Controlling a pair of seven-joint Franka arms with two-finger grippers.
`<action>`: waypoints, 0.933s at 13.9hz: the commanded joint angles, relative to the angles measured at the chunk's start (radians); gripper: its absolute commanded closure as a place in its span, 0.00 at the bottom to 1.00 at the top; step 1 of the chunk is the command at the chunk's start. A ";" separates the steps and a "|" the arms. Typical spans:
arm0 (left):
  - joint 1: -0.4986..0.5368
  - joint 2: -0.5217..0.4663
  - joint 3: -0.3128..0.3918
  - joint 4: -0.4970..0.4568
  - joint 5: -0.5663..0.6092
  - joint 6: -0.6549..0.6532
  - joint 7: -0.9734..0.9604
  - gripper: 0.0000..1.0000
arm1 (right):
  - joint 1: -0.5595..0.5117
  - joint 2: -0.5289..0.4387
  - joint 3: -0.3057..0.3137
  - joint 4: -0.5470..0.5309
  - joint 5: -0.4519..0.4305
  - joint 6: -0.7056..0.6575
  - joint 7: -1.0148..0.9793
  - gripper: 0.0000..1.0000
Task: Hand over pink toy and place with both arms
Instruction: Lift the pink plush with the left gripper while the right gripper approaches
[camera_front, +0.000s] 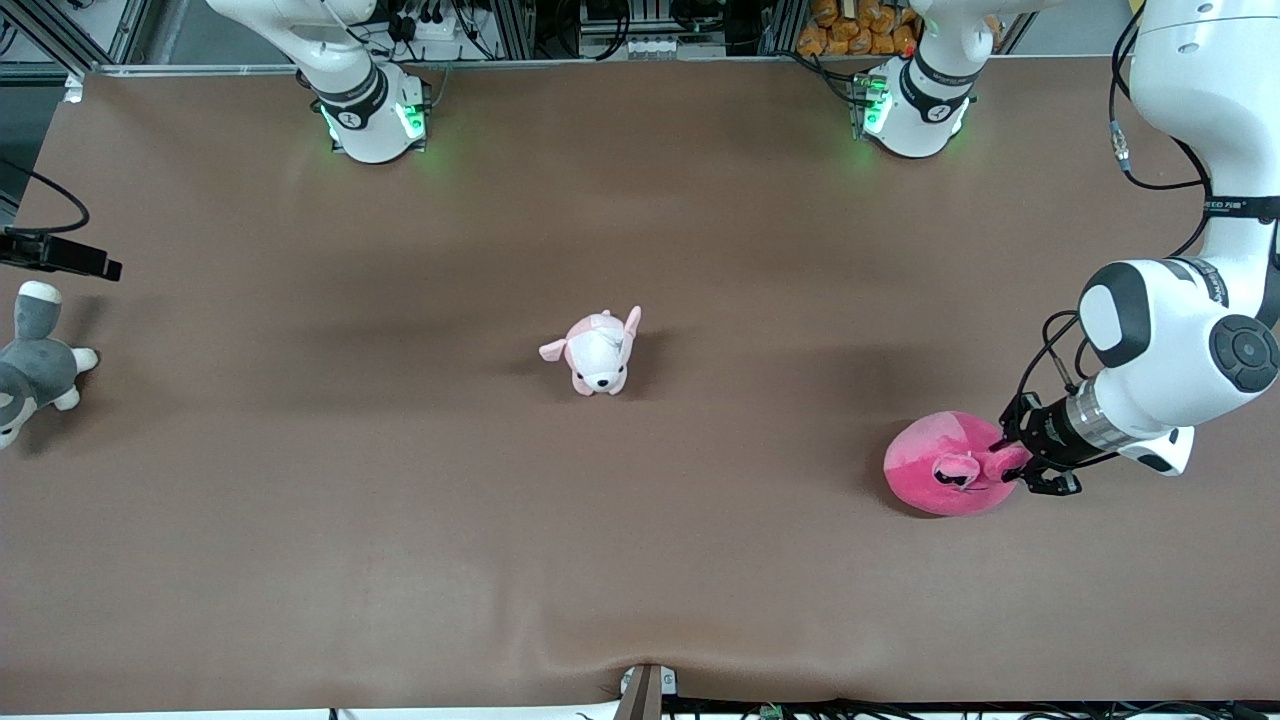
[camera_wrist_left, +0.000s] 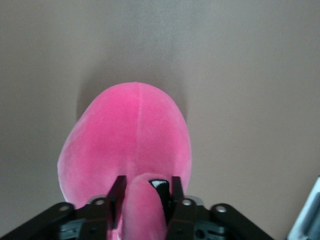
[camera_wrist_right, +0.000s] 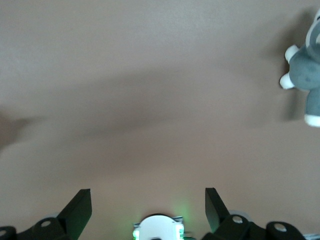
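At the right arm's end of the brown cloth-covered counter (camera_front: 300, 500) there's a grey-and-white plush animal (camera_front: 35, 365) lying on its side, partly cut off by the edge of the front view. It also shows up in the right wrist view (camera_wrist_right: 304, 75). The right arm shows its white base with green lights (camera_front: 372, 118) up at the robots' edge of the counter and its black pincer tip at the left edge in the front view. Its black two-finger pincer (camera_wrist_right: 148, 207) is wide open with nothing between the fingers, hanging well above bare counter, with the grey plush off to one side. That arm is moving.

Around the middle of the counter sits a small pale pink-and-white puppy plush (camera_front: 597, 352), upright, face toward the front camera, well apart from everything else.

Toward the left arm's end is the big round hot-pink plush blob with a lighter pink patch (camera_front: 943, 463), resting on the counter, nearer to the front camera than the puppy. The left arm bends down from the edge of the front view, and its black pincer (camera_front: 1018, 462) is right at the blob's side. In the left wrist view the pincer (camera_wrist_left: 145, 197) is closing on a pink nub of the toy (camera_wrist_left: 127, 150), fingers (camera_wrist_left: 116, 197) on either side of it.
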 joint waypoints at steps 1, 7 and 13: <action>-0.001 -0.003 0.001 0.003 -0.017 0.027 -0.058 1.00 | 0.061 0.011 0.008 0.028 0.024 -0.046 0.196 0.00; 0.014 -0.055 -0.006 0.052 -0.078 0.029 -0.107 1.00 | 0.133 0.034 0.008 0.022 0.138 -0.089 0.584 0.00; -0.001 -0.193 -0.136 0.053 -0.077 0.020 -0.225 1.00 | 0.217 0.089 0.008 0.026 0.367 0.019 1.020 0.00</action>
